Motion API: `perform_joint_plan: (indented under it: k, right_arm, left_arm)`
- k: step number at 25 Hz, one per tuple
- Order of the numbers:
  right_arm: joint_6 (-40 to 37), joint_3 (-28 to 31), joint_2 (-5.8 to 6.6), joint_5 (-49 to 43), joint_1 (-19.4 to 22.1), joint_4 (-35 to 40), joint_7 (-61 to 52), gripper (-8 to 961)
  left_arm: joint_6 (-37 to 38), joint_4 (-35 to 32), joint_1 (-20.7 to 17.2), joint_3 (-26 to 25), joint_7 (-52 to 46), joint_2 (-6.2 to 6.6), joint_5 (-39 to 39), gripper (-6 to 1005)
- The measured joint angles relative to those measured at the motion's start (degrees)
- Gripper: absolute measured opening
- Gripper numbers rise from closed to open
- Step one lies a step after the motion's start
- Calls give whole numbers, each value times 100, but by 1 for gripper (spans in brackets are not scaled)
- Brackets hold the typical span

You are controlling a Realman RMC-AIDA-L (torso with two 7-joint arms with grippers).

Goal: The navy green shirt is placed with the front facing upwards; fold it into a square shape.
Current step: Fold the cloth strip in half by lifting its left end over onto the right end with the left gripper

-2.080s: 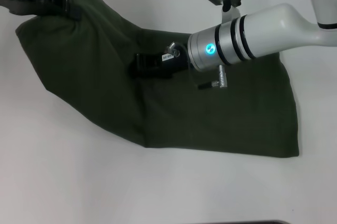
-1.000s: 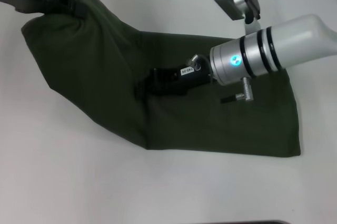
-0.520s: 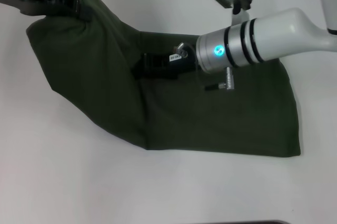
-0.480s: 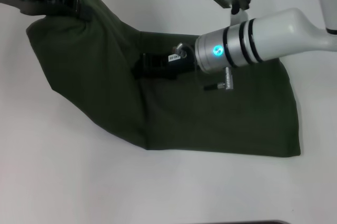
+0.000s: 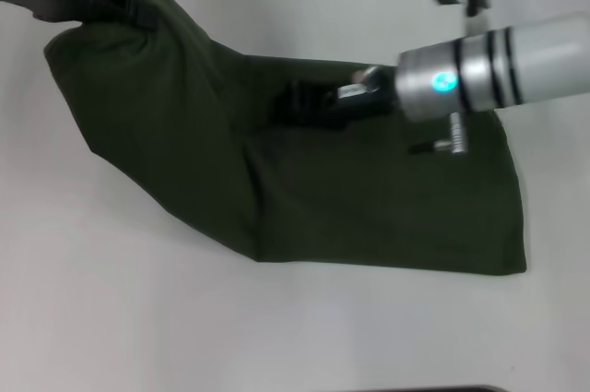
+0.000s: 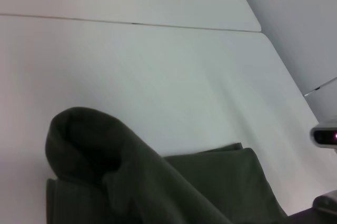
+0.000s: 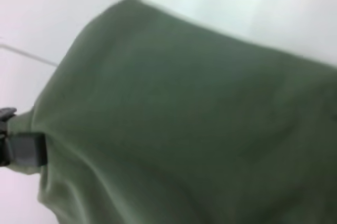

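The navy green shirt lies folded on the white table, a dark olive slab running from the far left down to the near right, with no lettering showing. Its far-left corner is raised, and my left gripper is shut on that corner. From the left wrist the cloth shows as a lifted hump. My right gripper hovers low over the middle of the shirt, near its far edge, on the silver-and-white arm coming in from the right. The right wrist view is filled with green cloth.
Bare white table surrounds the shirt at the front and left. A table seam runs behind the raised corner. A dark strip marks the table's near edge.
My right gripper has drawn back to the right and slightly away across the shirt. The left gripper and the raised corner have stayed almost still.
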State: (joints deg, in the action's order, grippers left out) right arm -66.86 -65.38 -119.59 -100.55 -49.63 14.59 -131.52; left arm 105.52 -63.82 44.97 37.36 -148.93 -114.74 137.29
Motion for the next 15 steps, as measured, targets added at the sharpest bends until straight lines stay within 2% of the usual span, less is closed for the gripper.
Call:
perform_joint_plan:
  k: [3, 6, 9, 12, 15]
  right_arm:
    - [-225, 6, 106, -50, 666, 693, -144, 19]
    - [-423, 75, 345, -74, 1222, 1080, -128, 19]
    - [-587, 94, 590, -74, 1538, 1254, -80, 19]
    - [-1067, 42, 761, -213, 1559, 1253, -111, 20]
    - [-1326, 38, 762, -430, 1387, 1245, -239, 20]
  left_arm:
    - [-3, 1, 13, -21, -26, -5, 0, 68]
    - [-18, 1, 26, -12, -68, -9, 0, 68]
    - [-30, 8, 45, -26, -120, -6, 0, 68]
    - [-45, 10, 49, -33, -160, -4, 0, 68]
    - [-31, 10, 59, -14, -185, -1, 0, 68]
